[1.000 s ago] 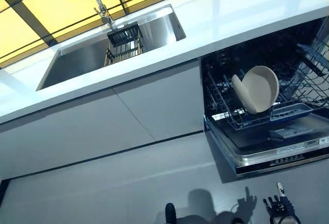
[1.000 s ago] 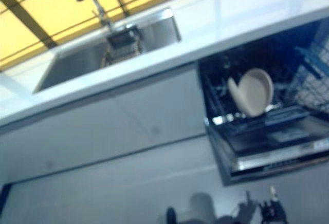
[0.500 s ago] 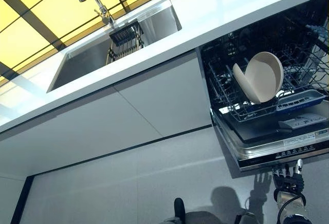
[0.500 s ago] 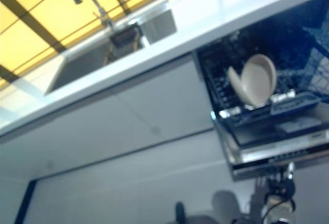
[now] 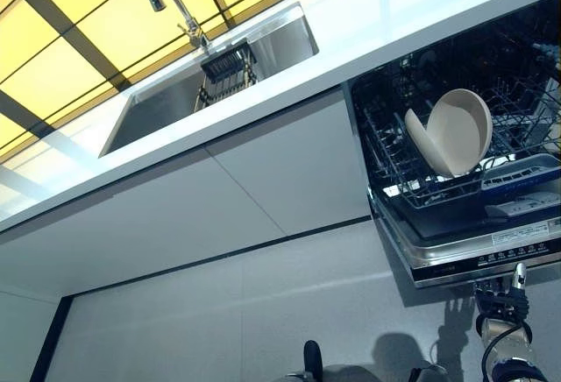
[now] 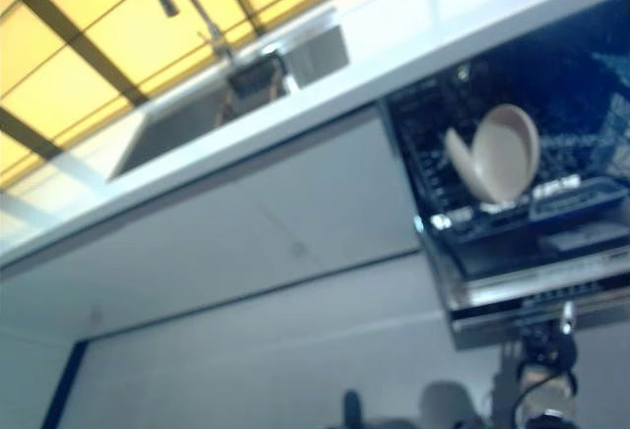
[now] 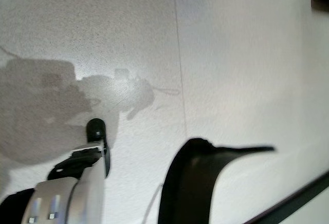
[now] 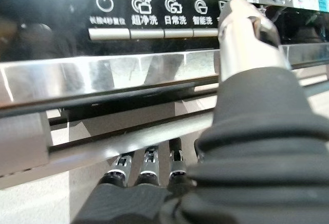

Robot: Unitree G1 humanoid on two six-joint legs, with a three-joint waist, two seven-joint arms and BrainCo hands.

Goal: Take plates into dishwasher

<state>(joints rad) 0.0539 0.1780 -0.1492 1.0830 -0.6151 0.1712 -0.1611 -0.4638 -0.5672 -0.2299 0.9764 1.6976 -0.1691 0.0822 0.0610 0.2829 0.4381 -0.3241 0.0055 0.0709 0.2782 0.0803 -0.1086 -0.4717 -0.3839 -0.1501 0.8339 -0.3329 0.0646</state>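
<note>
White countertop (image 5: 368, 23) carries a stainless steel sink (image 5: 166, 102) with a dark wire rack (image 5: 230, 68) inside. Below right, the black dishwasher door (image 5: 473, 246) hangs open, lower wire rack (image 5: 394, 172) pulled out. Two cream round plates (image 5: 456, 132) stand upright in that rack. Right hand (image 8: 247, 34): open fingers under the door's steel edge, thumb against the control panel. Left hand (image 7: 77, 183): over the grey floor (image 7: 231, 54); fingers open.
</note>
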